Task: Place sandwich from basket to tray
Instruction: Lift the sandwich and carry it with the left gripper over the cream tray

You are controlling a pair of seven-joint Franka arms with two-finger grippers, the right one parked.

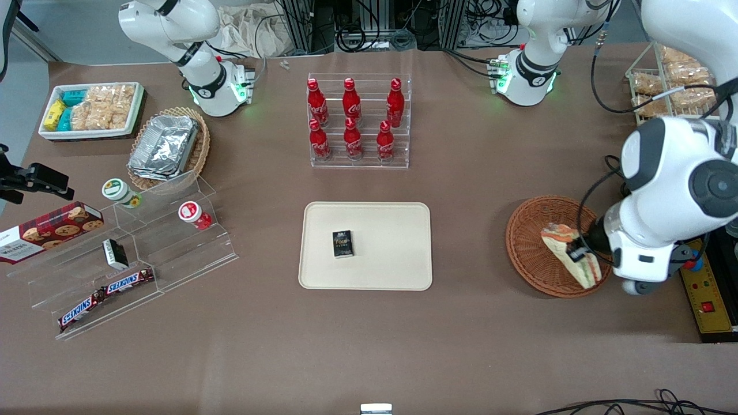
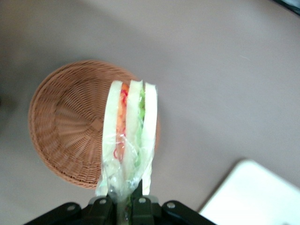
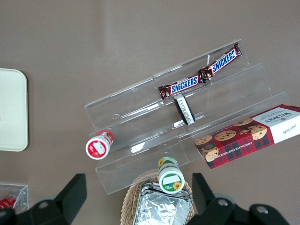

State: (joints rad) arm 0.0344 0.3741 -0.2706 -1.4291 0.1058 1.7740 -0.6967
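The sandwich [image 1: 571, 253], a plastic-wrapped wedge of white bread with orange, red and green filling, hangs above the reddish-brown wicker basket [image 1: 533, 245], lifted clear of it. My left gripper [image 1: 578, 252] is shut on the sandwich's wrapped end. In the left wrist view the sandwich [image 2: 129, 136] stands out from the gripper [image 2: 123, 202] with the basket [image 2: 68, 126] below it. The cream tray [image 1: 380, 219] lies mid-table toward the parked arm from the basket; its corner shows in the left wrist view [image 2: 255, 194].
A small black box [image 1: 342, 243] lies on the tray. A clear rack of red cola bottles [image 1: 357, 121] stands farther from the camera than the tray. A white wire rack of snack bags [image 1: 669, 80] and a yellow control box [image 1: 706, 300] lie at the working arm's end.
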